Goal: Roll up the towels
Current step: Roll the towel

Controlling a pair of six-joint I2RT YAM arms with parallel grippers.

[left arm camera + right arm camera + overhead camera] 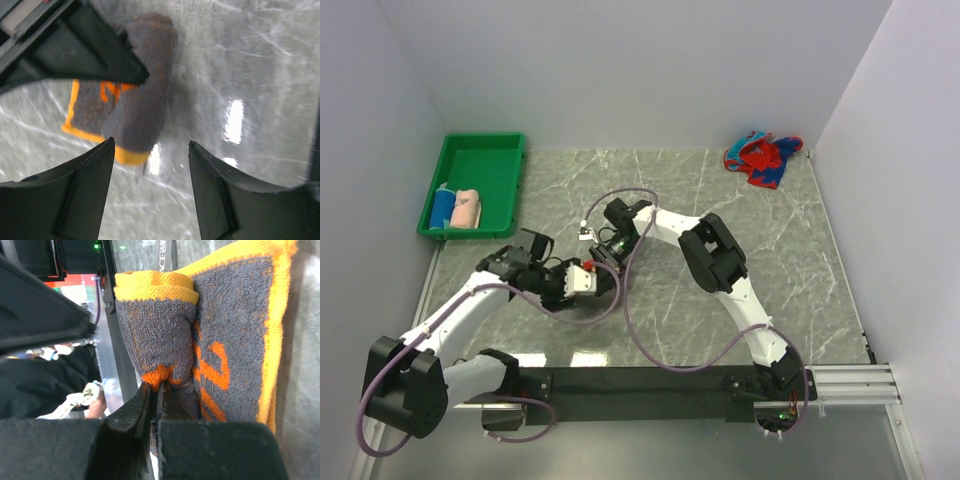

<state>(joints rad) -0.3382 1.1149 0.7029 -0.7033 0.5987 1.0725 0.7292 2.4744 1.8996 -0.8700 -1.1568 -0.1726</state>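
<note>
The orange towel (145, 85), grey terry with orange edging, lies partly rolled on the marble tabletop. My left gripper (151, 150) is open just short of its near end, with nothing between the fingers. My right gripper (157, 390) is shut on a fold of the orange towel (160, 335), and its black finger (75, 50) crosses above the cloth. In the top view both grippers meet at mid-table, left (582, 282) and right (605, 255), and hide the towel. The red-and-blue towel (762, 157) lies crumpled at the far right. The blue towel (443, 207) and the pink towel (467, 209) lie rolled in the tray.
A green plastic tray (485, 160) stands at the far left against the wall. White walls close the table on the left, back and right. A cable (625, 300) loops over the table between the arms.
</note>
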